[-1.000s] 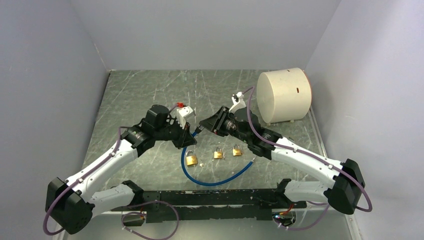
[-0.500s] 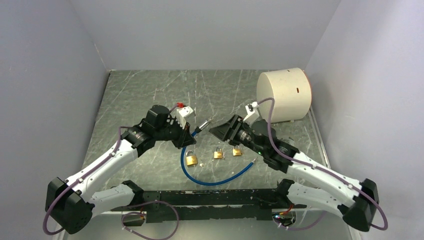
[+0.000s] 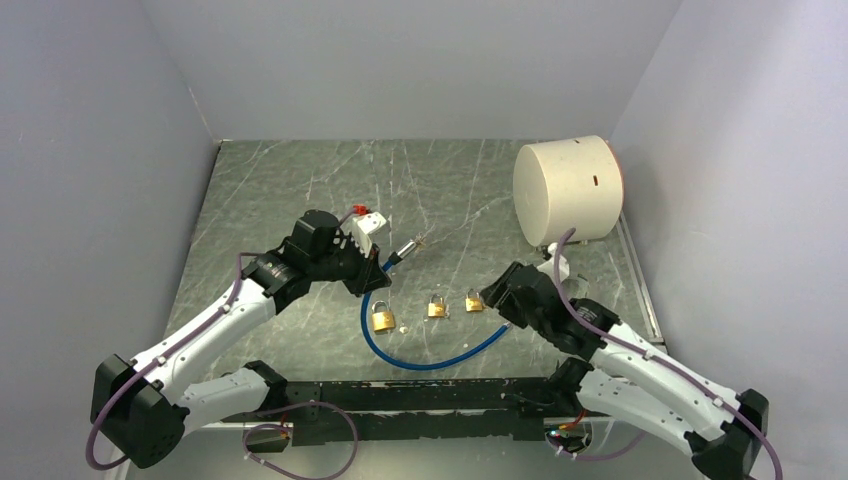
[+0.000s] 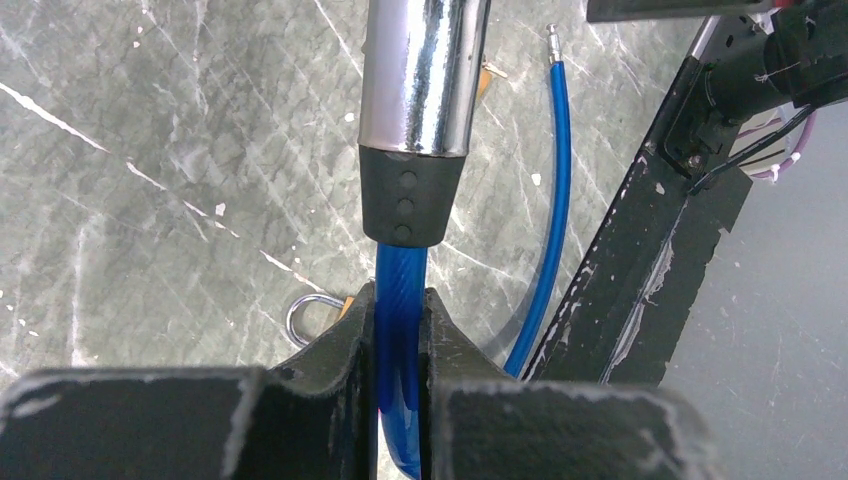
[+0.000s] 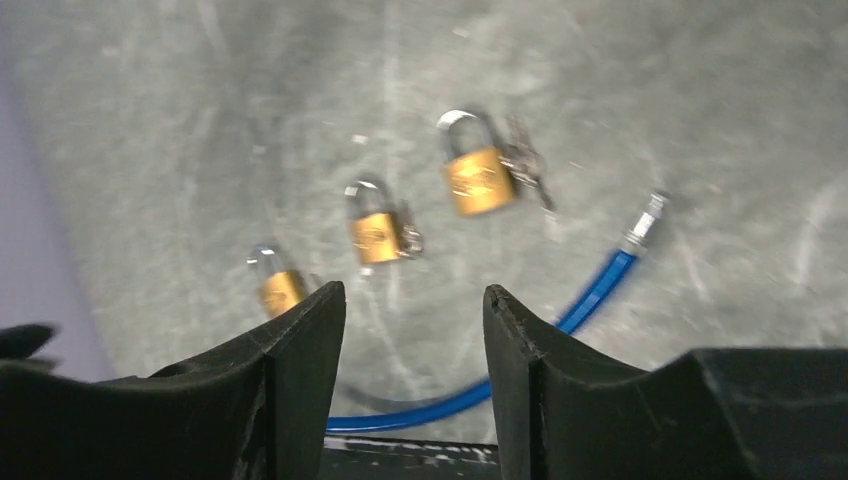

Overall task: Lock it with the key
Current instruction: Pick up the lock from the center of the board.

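Three brass padlocks (image 3: pixel 437 307) lie in a row on the worktop (image 3: pixel 300 190). A blue cable (image 3: pixel 430 362) curves along their near side, its chrome end raised.

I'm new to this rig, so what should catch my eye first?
Three brass padlocks lie in a row mid-table, within the curve of a blue cable. The left gripper is shut on that cable just below its chrome end, while the right gripper hangs open near the padlocks.
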Robot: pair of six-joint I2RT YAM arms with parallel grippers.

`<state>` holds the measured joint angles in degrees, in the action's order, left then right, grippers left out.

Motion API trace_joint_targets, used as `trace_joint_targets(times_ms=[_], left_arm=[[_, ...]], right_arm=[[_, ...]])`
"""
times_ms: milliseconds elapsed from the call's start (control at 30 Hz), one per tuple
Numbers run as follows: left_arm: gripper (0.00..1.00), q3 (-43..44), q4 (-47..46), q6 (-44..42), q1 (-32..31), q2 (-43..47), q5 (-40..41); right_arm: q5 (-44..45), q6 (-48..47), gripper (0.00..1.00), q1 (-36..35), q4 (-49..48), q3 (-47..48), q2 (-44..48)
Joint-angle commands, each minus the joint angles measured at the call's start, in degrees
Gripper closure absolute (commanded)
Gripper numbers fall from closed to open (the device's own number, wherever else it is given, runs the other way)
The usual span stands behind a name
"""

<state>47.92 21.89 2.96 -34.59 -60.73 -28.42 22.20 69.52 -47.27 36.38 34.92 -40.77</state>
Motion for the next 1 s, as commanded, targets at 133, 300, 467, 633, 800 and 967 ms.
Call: trace_joint_targets(times_ms=[133, 300, 467, 633, 800, 967], left_arm=[[0.98, 1.0, -1.9, -1.0, -0.2, 0.1, -0.6], [0.98, 1.1, -1.5, -1.2, -0.2, 0.0, -0.5], [0.97, 1.2, -1.2, -1.3, -0.2, -0.2, -0.8], [0.97, 1.2, -1.3, -1.3, -0.2, -0.7, -1.2], [0.97, 1.5, -1.2, -1.4, -0.2, -1.5, -1.8], [0.97, 1.6, -1.1, -1.5, -0.2, -1.5, -1.8]], right_arm=[[1.4, 10.3, 0.55, 0.6, 10.6, -3.0, -8.6], [-1.3, 11.1, 0.56, 1.3, 8.0, -4.1, -14.9], [-2.9, 10.5, 0.59, 2.4, 5.6, -4.6, -18.9], [-3.0, 9.8, 0.60, 3.2, 5.9, -3.9, -22.7], [-2.2, 8.2, 0.61, 3.5, 5.9, -2.0, -27.0], [-3.9, 6.1, 0.65, 3.7, 4.0, -0.8, -32.5]])
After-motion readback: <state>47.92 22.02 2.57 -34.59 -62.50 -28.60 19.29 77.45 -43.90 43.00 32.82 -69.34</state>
